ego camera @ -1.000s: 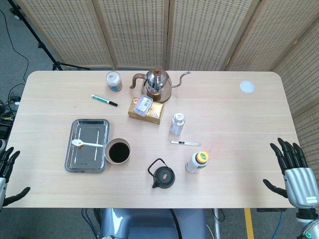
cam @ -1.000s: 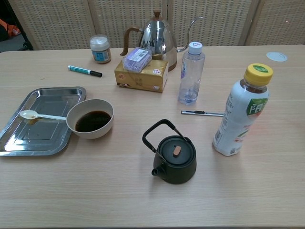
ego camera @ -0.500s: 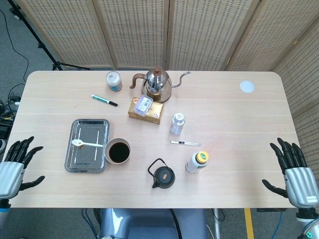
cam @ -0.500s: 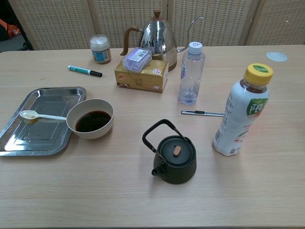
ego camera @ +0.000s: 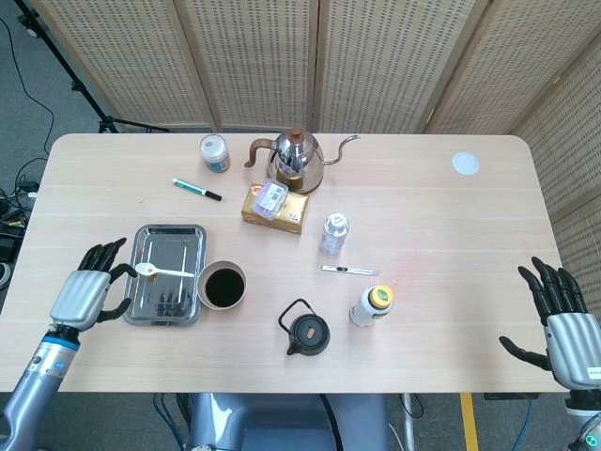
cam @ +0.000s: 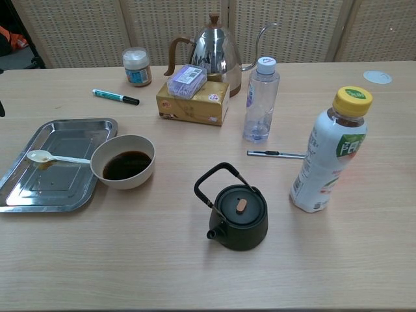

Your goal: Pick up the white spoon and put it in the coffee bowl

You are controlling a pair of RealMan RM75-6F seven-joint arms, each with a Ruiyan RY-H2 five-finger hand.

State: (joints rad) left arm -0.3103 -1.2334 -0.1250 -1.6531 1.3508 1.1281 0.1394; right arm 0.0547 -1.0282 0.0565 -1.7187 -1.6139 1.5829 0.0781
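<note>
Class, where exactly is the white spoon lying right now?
In the head view, the white spoon lies in the metal tray on the table's left side, its handle pointing toward the coffee bowl; the left hand hovers beside the tray.

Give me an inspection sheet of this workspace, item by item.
Surface: light wooden table, white disc near its far right corner.
Job's things: white spoon lies in the metal tray; coffee bowl beside the tray, dark liquid inside.
Clutter: steel kettle, black teapot, yellow-capped bottle, clear bottle, tissue box, jar, marker, pen.
Hands: left hand open beside the tray; right hand open at the table's right edge.
Cables: black cables on the floor, left.
Surroundings: wicker screens, tripod.
</note>
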